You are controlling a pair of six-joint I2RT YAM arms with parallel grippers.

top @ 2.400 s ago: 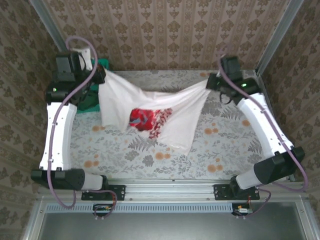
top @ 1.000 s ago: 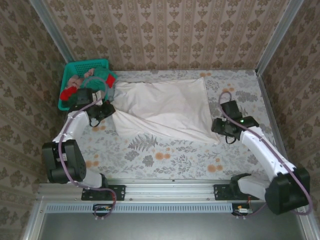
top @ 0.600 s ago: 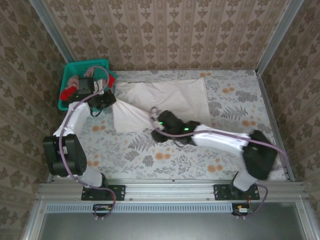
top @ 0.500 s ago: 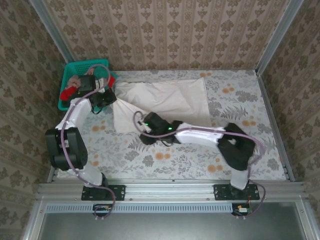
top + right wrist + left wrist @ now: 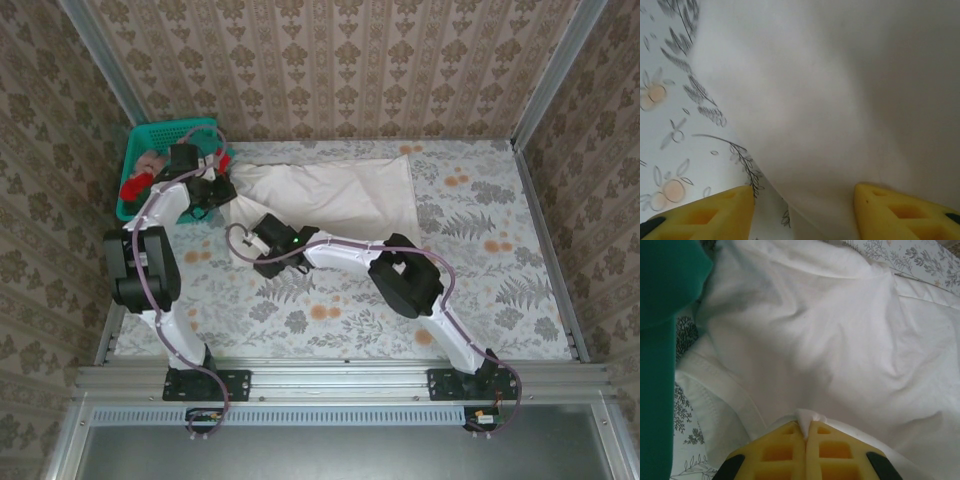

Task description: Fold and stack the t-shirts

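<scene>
The large white t-shirt (image 5: 340,195) lies in a folded band across the back of the table. My left gripper (image 5: 222,192) is at its left end, beside the basket. In the left wrist view this gripper (image 5: 807,422) is shut on a small pinch of the white t-shirt (image 5: 830,340). My right arm stretches far to the left, and its gripper (image 5: 248,245) is at the shirt's near left corner. The right wrist view shows that gripper (image 5: 805,200) open, its yellow fingers (image 5: 715,212) standing either side of the white t-shirt's (image 5: 840,100) edge.
A teal lattice basket (image 5: 165,130) stands at the back left corner with pink (image 5: 150,162) and red (image 5: 133,188) cloth in it. Teal cloth (image 5: 660,315) hangs just left of my left gripper. The flowered tablecloth (image 5: 480,260) is bare to the right and front.
My right arm has swept from the table's right side to the shirt's near left corner. The shirt's near right part no longer spreads forward. The left gripper has kept its hold.
</scene>
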